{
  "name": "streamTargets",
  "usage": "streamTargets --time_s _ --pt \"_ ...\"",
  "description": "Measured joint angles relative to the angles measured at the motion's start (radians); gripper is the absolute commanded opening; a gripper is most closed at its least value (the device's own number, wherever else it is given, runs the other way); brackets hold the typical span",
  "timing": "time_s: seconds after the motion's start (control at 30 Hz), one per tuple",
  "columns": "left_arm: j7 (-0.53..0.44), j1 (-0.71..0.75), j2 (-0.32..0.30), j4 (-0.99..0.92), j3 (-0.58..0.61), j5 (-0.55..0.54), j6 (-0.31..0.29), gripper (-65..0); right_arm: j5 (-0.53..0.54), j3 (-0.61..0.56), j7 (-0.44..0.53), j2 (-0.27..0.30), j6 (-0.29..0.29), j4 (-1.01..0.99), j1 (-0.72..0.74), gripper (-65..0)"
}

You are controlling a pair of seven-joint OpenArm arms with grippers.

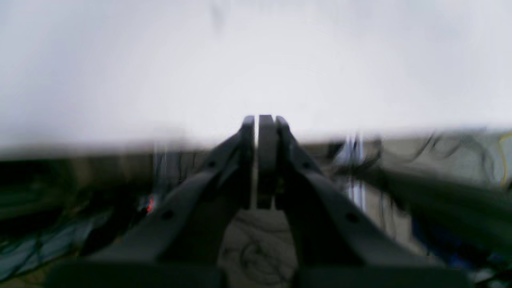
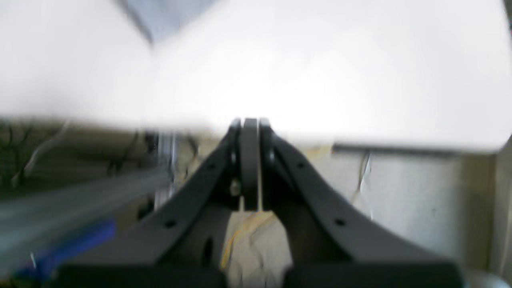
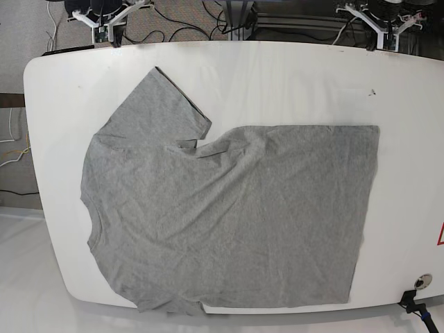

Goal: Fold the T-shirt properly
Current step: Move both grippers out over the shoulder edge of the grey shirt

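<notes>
The heather-grey T-shirt point(image 3: 229, 215) lies spread flat on the white table point(image 3: 291, 76), neck to the left and hem to the right. One sleeve point(image 3: 156, 104) points toward the far edge; the other point(image 3: 163, 302) reaches the near edge. Both arms sit behind the table's far edge, well away from the cloth. In the base view the right gripper point(image 3: 105, 26) is at top left and the left gripper point(image 3: 386, 28) at top right. Each blurred wrist view shows dark fingers pressed together, the left gripper point(image 1: 262, 119) and right gripper point(image 2: 250, 121) shut on nothing.
Cables point(image 3: 187, 21) and dark gear lie on the floor behind the table. A small dark mark point(image 3: 372, 90) dots the tabletop at far right. A red triangle sticker point(image 3: 439, 236) and a round metal fitting point(image 3: 421, 281) sit near the right front corner.
</notes>
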Motion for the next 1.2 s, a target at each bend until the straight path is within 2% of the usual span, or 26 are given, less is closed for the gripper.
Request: streamTargets --time_s 0.2,0.33,0.4,0.5,0.57,0.63,0.73,0.87,1.2 --pt "0.033 -0.037 -0.022 0.014 0.006 -0.011 -0.082 -65.0 0.015 -0.002 -0.013 -0.002 0.001 0.003 0.041 -65.0" --pt "0.030 -0.079 -0.027 0.009 0.011 -0.006 -0.093 -65.0 0.015 0.001 -0.015 -0.003 0.010 -0.002 0.060 -65.0" --pt "0.021 -0.108 -0.041 -0.003 0.013 -0.003 -0.096 -65.0 0.015 0.008 -0.016 -0.007 0.010 -0.005 0.083 -65.0" --pt "-0.003 -0.175 -0.073 -0.067 0.032 -0.003 -0.103 -54.0 0.015 0.014 -0.017 -0.007 0.010 -0.006 0.106 -65.0" --pt "-0.032 -0.201 -0.089 -0.106 0.048 -0.007 -0.100 -49.3 0.015 0.018 -0.022 -0.011 0.013 -0.008 0.106 -65.0" --pt "-0.023 -0.241 -0.104 -0.165 0.066 -0.015 -0.087 -47.4 0.015 0.021 -0.020 -0.010 0.017 -0.011 0.113 -65.0" --pt "-0.024 -0.272 -0.123 -0.204 0.066 -0.026 -0.070 -46.4 0.015 0.032 -0.021 -0.013 0.016 -0.015 0.114 -65.0" --pt "-0.054 -0.282 -0.121 -0.193 0.049 -0.041 -0.084 -45.2 0.023 0.031 -0.014 -0.013 0.031 -0.019 0.133 -65.0" --pt "-0.063 -0.389 -0.124 -0.210 -0.010 -0.160 -0.091 -43.4 0.023 0.023 -0.036 -0.013 0.037 -0.074 0.185 -64.3"
